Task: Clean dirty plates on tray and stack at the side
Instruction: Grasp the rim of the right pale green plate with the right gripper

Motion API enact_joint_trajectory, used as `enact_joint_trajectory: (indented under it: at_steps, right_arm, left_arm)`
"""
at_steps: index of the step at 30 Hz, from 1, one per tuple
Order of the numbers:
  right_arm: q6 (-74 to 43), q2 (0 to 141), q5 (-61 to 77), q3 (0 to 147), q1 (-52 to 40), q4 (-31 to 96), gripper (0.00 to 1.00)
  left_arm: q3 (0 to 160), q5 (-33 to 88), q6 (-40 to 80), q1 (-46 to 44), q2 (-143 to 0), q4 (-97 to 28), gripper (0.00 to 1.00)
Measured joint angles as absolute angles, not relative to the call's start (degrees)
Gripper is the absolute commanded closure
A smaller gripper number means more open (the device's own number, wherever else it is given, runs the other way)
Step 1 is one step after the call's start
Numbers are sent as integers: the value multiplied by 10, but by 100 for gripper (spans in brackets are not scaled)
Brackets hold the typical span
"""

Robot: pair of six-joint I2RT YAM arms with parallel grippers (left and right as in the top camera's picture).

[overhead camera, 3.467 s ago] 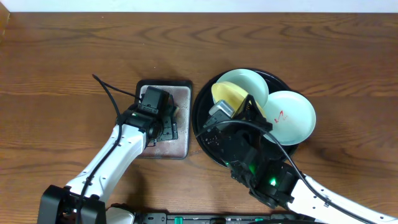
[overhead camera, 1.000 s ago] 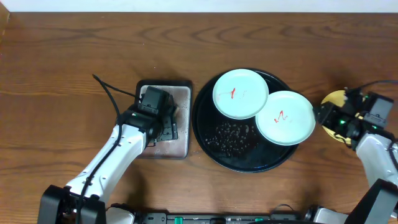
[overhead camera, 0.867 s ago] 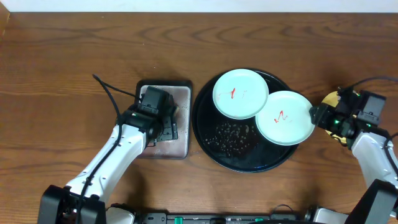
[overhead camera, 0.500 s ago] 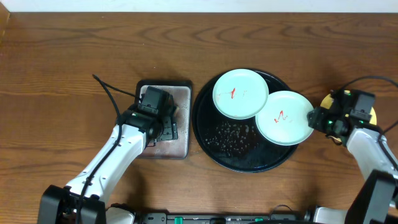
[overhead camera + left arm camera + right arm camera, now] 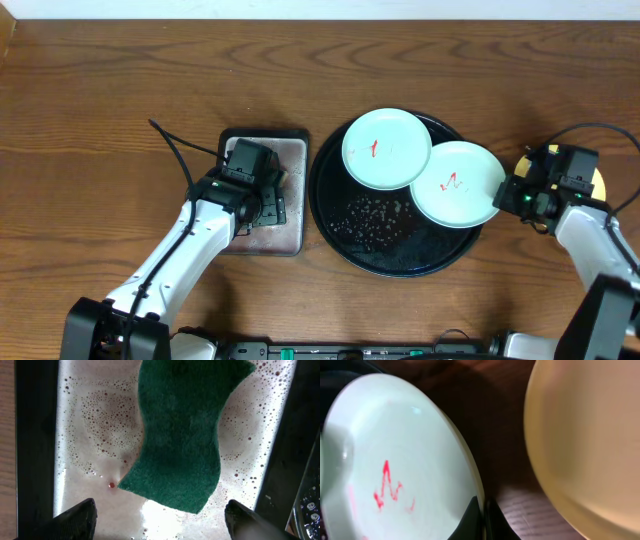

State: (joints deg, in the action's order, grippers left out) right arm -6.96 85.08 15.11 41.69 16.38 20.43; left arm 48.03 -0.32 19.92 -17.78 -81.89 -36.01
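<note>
A mint-green plate (image 5: 455, 183) with a red squiggle lies half on the black tray's (image 5: 335, 215) right rim. My right gripper (image 5: 508, 195) is shut on this plate's right edge; the right wrist view shows both fingers pinching the rim (image 5: 481, 516) of that plate (image 5: 395, 460). A second mint plate (image 5: 387, 148) with red smears sits at the tray's back. The yellow plate (image 5: 599, 185) lies on the table to the right, mostly hidden under my right arm; it looks plain in the right wrist view (image 5: 590, 435). My left gripper (image 5: 262, 200) is open, hovering above a green sponge (image 5: 182, 435).
The sponge lies in a small rectangular grey metal tray (image 5: 292, 235) with soapy water (image 5: 95, 435), left of the black tray. Pale specks (image 5: 375, 213) are scattered on the black tray's middle. A black cable (image 5: 175, 150) runs along my left arm to its gripper.
My right gripper left the yellow plate on the table at the right, moved left to the squiggle plate and shut on its rim. That plate shifted slightly up-left. The left arm has not moved.
</note>
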Motion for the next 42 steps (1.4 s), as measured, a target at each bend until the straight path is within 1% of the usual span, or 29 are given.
enact_joint_trajectory:
  at_steps: [7, 11, 15, 20, 30, 35, 42]
  right_arm:
    - [-77, 722, 84, 415, 164, 237, 99]
    - [-84, 672, 85, 415, 161, 254, 99]
    - [-88, 660, 106, 415, 134, 291, 99]
    - [-88, 681, 123, 415, 89, 346, 99]
    - [-88, 815, 135, 415, 4, 351, 99]
    - [-88, 856, 140, 415, -13, 354, 99]
    - [-75, 859, 166, 415, -17, 362, 99]
  left_arm:
    - [480, -3, 199, -178, -819, -360, 18]
    - [480, -3, 199, -178, -819, -360, 18]
    - [480, -3, 199, -178, -819, -360, 18]
    - [480, -3, 199, -178, -819, -359, 18]
    - [480, -3, 199, -178, -819, -357, 18]
    - [480, -3, 199, -178, -819, -357, 18]
    - [480, -3, 199, -178, -819, -356, 18]
